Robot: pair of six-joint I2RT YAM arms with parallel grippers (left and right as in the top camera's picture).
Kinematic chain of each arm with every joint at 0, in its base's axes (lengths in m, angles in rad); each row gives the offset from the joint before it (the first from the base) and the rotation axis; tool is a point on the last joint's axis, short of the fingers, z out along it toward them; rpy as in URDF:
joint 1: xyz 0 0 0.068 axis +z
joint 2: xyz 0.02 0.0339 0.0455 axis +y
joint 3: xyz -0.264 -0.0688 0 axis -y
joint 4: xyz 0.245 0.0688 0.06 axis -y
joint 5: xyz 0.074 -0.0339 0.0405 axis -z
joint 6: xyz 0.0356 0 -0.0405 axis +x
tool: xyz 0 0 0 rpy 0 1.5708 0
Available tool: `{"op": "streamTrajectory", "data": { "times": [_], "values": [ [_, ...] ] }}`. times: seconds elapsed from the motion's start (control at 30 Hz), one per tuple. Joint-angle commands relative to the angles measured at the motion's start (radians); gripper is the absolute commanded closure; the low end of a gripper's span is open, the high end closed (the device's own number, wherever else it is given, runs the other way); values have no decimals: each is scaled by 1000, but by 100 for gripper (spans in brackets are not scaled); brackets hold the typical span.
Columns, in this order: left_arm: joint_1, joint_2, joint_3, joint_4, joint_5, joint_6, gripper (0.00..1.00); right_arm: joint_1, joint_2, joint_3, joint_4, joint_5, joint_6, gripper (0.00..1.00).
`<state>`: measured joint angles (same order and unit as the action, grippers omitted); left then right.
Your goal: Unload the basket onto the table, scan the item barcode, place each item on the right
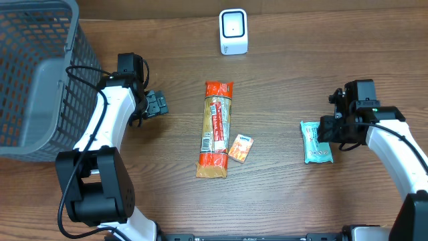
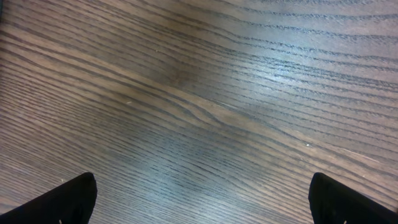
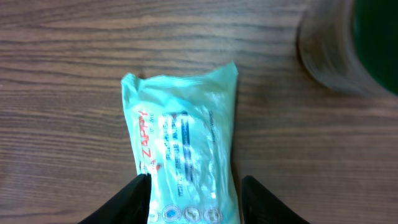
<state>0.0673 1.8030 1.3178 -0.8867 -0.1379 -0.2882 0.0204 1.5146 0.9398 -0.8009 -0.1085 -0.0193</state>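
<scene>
A teal snack packet (image 1: 315, 142) lies flat on the wooden table at the right. My right gripper (image 1: 332, 130) hovers over it. In the right wrist view its black fingers (image 3: 127, 202) stand on either side of the packet (image 3: 180, 143), open: the left one sits at the packet's edge and the right one stands a little apart. The white barcode scanner (image 1: 233, 31) stands at the back centre. My left gripper (image 1: 155, 105) rests at the left, open wide over bare wood (image 2: 202, 124), with nothing between its fingertips (image 2: 74, 199).
A long orange packet (image 1: 216, 129) and a small orange box (image 1: 241, 148) lie mid-table. A grey mesh basket (image 1: 33, 73) fills the far left. A blurred dark green shape (image 3: 367, 43) shows at the right wrist view's upper right.
</scene>
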Motion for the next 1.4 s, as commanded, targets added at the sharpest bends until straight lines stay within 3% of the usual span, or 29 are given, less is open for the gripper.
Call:
{"op": "streamTrajectory", "data": {
  "times": [0.0,0.2,0.6,0.63,0.73,1.0,1.17,1.37],
  "values": [
    [5,-4,-1,1,8,4,0,-3,45,-34,33,-2,-39,52],
    [5,-4,-1,1,8,4,0,-5,108,-50,72,89,-37,57],
    [5,-4,-1,1,8,4,0,-5,217,-51,85,-7,-26,65],
    [5,-4,-1,1,8,4,0,-5,228,-51,82,-10,-26,68],
    [5,-4,-1,1,8,4,0,-5,241,-51,74,-9,-26,95],
    [5,-4,-1,1,8,4,0,4,110,92,-59,23,127,96],
    [5,-4,-1,1,8,4,0,90,-5,182,-128,243,193,96],
    [5,-4,-1,1,8,4,0,289,10,179,-226,630,359,96]
  ]
}}
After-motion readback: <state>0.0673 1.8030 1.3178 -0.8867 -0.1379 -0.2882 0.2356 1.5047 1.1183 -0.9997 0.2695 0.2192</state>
